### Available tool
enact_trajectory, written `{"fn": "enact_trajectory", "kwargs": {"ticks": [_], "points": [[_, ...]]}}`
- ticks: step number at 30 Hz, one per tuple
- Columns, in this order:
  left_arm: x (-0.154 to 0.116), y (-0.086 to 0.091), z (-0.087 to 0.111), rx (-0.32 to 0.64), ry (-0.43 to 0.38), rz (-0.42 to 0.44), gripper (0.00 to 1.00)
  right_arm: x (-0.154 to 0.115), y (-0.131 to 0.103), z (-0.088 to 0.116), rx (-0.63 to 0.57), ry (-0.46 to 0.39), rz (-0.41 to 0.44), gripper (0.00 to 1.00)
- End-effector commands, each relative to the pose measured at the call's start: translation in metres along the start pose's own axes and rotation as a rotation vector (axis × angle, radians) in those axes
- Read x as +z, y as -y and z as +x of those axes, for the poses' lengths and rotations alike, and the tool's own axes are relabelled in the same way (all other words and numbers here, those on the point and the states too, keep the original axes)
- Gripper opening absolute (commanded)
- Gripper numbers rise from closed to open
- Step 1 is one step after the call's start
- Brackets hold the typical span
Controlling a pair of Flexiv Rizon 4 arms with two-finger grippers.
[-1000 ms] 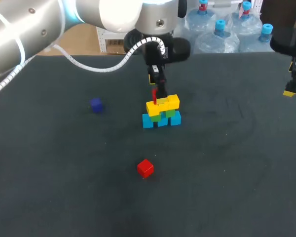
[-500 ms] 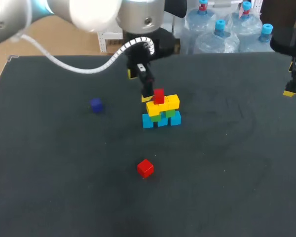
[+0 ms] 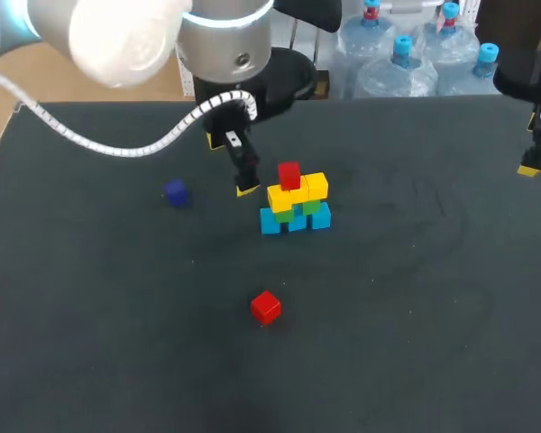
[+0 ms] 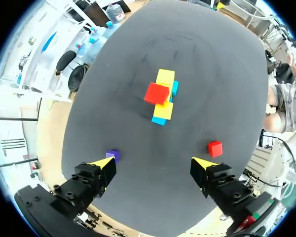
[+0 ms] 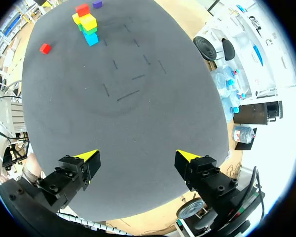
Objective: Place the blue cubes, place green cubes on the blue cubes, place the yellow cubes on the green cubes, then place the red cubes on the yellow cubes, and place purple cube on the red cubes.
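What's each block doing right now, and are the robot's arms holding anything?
Top red cube: stacked on the yellow cubes.
Loose red cube: alone on the table, unstacked.
Purple cube: alone on the table, unstacked.
Left end effector: open, empty.
Right end effector: open, empty.

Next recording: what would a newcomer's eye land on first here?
The bright cube stack mid-table draws the eye: blue base, green, yellow, one red cube on top. The open left gripper hangs just beside it. A loose red cube lies nearer the front and a purple cube off to the stack's left.
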State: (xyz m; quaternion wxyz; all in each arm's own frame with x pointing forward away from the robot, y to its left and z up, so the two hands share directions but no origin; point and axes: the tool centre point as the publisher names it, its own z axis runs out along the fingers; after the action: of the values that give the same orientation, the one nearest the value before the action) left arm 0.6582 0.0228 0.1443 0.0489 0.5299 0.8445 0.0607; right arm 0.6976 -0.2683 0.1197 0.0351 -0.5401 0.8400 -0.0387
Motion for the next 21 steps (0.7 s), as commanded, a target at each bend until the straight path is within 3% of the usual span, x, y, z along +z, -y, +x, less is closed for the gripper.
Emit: {"fn": "enact_trajectory", "kwargs": {"ticks": [1,4,6,8,11,16,21], "points": [[0.000,-0.008,0.007,-0.031,0.043,-0.028,1.00,0.001,0.001,0.000,-0.001,0.001,-0.001,1.00],[-0.004,-0.017,0.038,-0.145,0.076,-0.039,1.00,0.001,0.001,0.000,-0.001,0.001,-0.001,1.00],[-0.003,-0.020,0.056,-0.206,0.038,-0.038,1.00,0.001,0.001,0.000,-0.001,0.001,-0.001,1.00],[0.001,-0.021,0.083,-0.298,0.021,-0.034,1.00,0.001,0.001,0.000,-0.001,0.001,-0.001,1.00],[0.006,-0.016,0.111,-0.395,0.057,-0.020,1.00,0.001,0.001,0.000,-0.001,0.001,-0.001,1.00],[0.013,-0.008,0.134,-0.447,0.031,0.003,1.00,0.001,0.001,0.000,-0.001,0.001,-0.001,1.00],[0.017,0.005,0.141,-0.463,-0.012,0.043,1.00,0.001,0.001,0.000,-0.001,0.001,-0.001,1.00]]}}
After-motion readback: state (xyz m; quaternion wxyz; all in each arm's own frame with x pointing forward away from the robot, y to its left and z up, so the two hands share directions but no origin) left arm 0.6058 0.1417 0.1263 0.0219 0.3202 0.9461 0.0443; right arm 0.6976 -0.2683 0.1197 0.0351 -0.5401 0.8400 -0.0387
